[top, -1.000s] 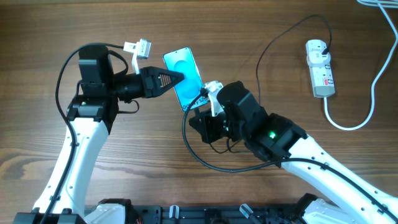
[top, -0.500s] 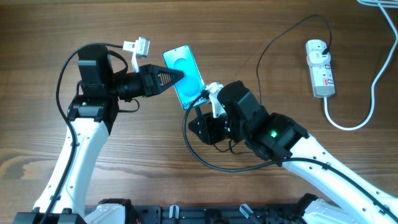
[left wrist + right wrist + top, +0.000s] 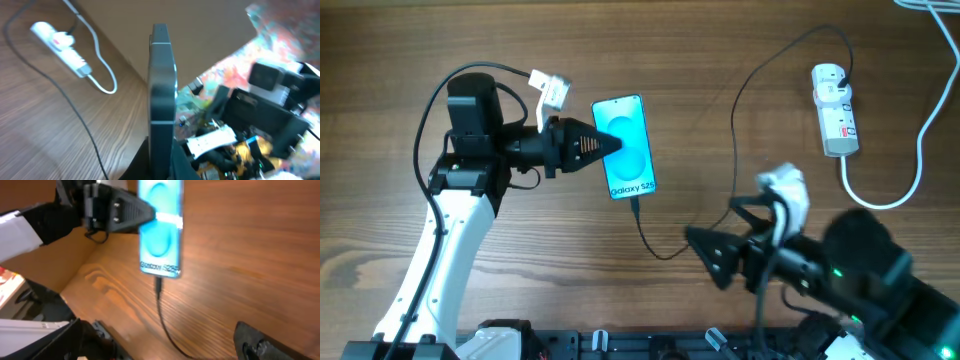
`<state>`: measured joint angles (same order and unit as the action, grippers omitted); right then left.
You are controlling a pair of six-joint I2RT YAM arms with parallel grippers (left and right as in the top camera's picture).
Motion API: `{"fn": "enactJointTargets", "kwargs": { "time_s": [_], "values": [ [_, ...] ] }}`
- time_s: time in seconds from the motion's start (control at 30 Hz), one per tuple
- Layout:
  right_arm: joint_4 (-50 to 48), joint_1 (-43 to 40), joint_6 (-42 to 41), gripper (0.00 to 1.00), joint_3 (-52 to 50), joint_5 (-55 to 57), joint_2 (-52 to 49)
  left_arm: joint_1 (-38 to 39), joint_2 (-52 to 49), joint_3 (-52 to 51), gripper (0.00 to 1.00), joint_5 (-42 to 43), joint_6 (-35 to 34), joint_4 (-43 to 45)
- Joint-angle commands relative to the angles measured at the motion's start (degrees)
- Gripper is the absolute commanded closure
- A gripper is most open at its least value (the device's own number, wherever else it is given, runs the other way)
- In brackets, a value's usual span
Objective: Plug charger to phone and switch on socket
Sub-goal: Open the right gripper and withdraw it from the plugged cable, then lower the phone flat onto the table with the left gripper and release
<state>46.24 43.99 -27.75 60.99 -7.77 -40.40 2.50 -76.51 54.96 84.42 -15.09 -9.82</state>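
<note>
Overhead, the right gripper (image 3: pixel 708 255) has backed off from the phone (image 3: pixel 635 160), jaws apart and empty. Charger (image 3: pixel 634 206) is now plugged into the phone's bottom. Left gripper (image 3: pixel 608 142) stays clamped on the phone's edge, mid-table.

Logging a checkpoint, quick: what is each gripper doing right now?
Left gripper: jaws closed on the phone, gripping its side edge.
Right gripper: jaws open, holding nothing.
</note>
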Motion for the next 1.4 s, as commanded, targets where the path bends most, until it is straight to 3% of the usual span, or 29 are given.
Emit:
{"fn": "enactJointTargets", "kwargs": {
  "time_s": [0.0, 0.2, 0.33, 0.4, 0.5, 0.67, 0.8, 0.93, 1.07, 1.2, 1.37],
  "values": [
    [3.67, -0.13, 0.57, 0.01, 0.61, 4.83, 2.14, -0.11, 0.63, 0.11, 0.96, 5.95, 5.97, -0.04],
    [5.73, -0.13, 0.46, 0.00, 0.48, 4.83, 1.99, -0.11, 0.61, 0.11, 0.96, 4.81, 10.43, -0.31],
    [10.45, -0.13, -3.87, 0.00, 0.39, 5.05, 1.57, 0.00, 0.50, 0.11, 0.96, -12.70, 10.32, -13.84],
    [12.17, -0.13, -6.86, 0.00, 0.39, 5.03, 0.48, 0.07, -0.37, 0.11, 0.96, -13.57, 7.41, -15.96],
    [13.22, -0.13, -11.76, 0.00, 0.37, 5.01, -1.79, 1.79, -3.54, 0.11, 0.96, -13.62, 6.49, -15.65],
    [14.49, -0.13, -12.37, 0.00, 0.39, 4.98, -7.96, 4.35, -13.29, 0.11, 0.96, -16.46, 3.93, -8.28],
    [15.52, -0.13, -13.20, 0.00, 0.39, 3.32, -14.71, 4.37, -17.05, 0.11, 0.96, -23.50, 3.93, -6.93],
    [15.54, -0.13, -13.18, 0.00, 0.39, 3.26, -24.13, 4.37, -17.38, 0.11, 0.96, -36.74, 3.91, -11.08],
    [19.54, -0.13, -12.59, 0.00, 0.39, -2.82, -33.00, 4.37, -17.40, 0.11, 0.96, -41.62, 3.91, -12.92],
    [19.43, -0.13, -12.07, 0.00, 0.39, -4.79, -35.91, 4.37, -20.57, 0.11, 0.96, -41.83, 4.90, -12.46],
    [19.43, -0.13, -12.07, 0.00, 0.39, -4.74, -35.34, 4.37, -27.39, 0.11, 0.96, -37.99, 5.70, -4.90]
  ]
}}
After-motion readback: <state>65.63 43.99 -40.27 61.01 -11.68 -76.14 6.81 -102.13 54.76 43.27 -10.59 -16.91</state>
